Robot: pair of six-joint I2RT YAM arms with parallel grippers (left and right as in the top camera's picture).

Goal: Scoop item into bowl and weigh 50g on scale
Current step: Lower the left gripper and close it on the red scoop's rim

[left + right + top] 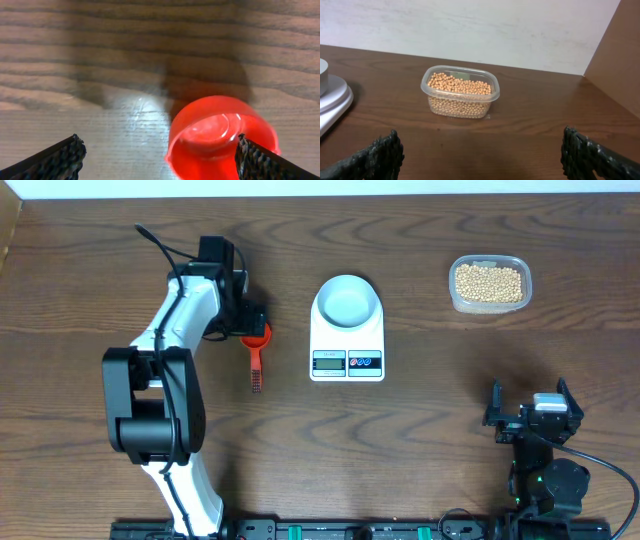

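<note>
A pale bluish-white bowl (347,300) sits on the white scale (347,361) at the table's middle; its edge shows at the far left of the right wrist view (331,95). Pale-tan beans (488,281) fill a clear plastic tub (455,298) at the back right, also in the right wrist view (461,86). A red scoop (257,352) lies left of the scale, its cup towards the back. My left gripper (250,322) is open right above the scoop's cup (220,137), the cup by its right finger. My right gripper (530,418) is open and empty at the front right.
The tub (461,107) stands beyond my right gripper across bare wood. A pale wall runs behind the table's far edge. The left arm's black base (246,529) stands at the front left.
</note>
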